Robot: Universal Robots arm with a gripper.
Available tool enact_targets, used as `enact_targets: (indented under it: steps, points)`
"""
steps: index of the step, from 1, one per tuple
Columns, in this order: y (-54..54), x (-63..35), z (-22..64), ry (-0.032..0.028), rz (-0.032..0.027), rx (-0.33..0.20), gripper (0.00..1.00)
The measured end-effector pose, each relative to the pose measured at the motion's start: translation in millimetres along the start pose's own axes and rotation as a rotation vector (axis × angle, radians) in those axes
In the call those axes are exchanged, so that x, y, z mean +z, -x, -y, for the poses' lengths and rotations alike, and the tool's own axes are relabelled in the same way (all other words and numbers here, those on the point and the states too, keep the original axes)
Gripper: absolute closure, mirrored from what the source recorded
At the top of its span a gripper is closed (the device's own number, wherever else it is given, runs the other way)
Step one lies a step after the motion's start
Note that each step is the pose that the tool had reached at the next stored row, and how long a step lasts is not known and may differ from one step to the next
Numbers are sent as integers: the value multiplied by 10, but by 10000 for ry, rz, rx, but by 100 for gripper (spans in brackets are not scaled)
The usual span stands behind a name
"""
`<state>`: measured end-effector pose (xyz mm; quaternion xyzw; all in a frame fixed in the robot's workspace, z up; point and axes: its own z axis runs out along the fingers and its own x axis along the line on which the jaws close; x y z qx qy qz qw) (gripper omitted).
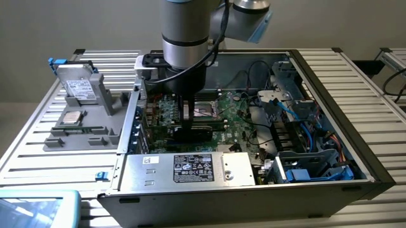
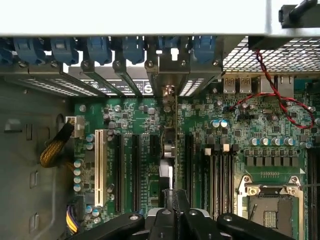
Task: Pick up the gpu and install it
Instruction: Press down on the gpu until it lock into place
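We have our fingers (image 1: 188, 127) clamped shut on the thin dark rectangular gpu card (image 1: 192, 133), held edge-on straight below them over the green motherboard (image 2: 200, 150), its long axis running along the black expansion slots (image 2: 135, 172) inside the open grey computer case (image 1: 355, 156).

We see the arm (image 1: 185, 33) cut off by the exterior view's top edge, and its bulk hides part of the motherboard (image 1: 235, 111) behind it. The gripper (image 2: 176, 220) runs off the wrist picture's edge, but we can make out its fingertips. The gpu (image 2: 167, 150) shows edge-on in the wrist picture, with one dark face visible in the exterior view. Print on the power supply label (image 1: 193, 168) is too small to read.
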<state>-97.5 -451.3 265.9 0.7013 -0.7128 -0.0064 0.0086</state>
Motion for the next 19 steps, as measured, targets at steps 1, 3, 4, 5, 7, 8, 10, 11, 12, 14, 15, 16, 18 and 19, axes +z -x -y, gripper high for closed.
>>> enact_targets:
  steps: [1, 3, 4, 5, 7, 8, 10, 11, 12, 14, 15, 16, 18, 19]
  points:
    - [-2, 11, 1, 4, 25, -3, 88]
    - [-1, 15, 0, 11, 67, -1, 88]
    - [1, -11, -1, 8, 95, 1, 88]
    - [-1, -60, -2, 8, 87, 3, 88]
    - [-3, -153, -4, 11, 81, 3, 88]
    - [-4, -197, -5, 12, 81, 3, 88]
    - [-4, -288, -7, 14, 81, 5, 88]
    - [-5, -324, -8, 22, 79, 5, 88]
    - [-5, -330, -8, 25, 79, 5, 88]
    - [-4, -329, -8, 25, 80, 5, 88]
    - [-5, -329, -8, 25, 81, 5, 88]
    - [-5, -329, -8, 25, 80, 5, 88]
    - [-5, -330, -8, 25, 80, 5, 88]
    - [-5, -330, -8, 25, 80, 5, 88]
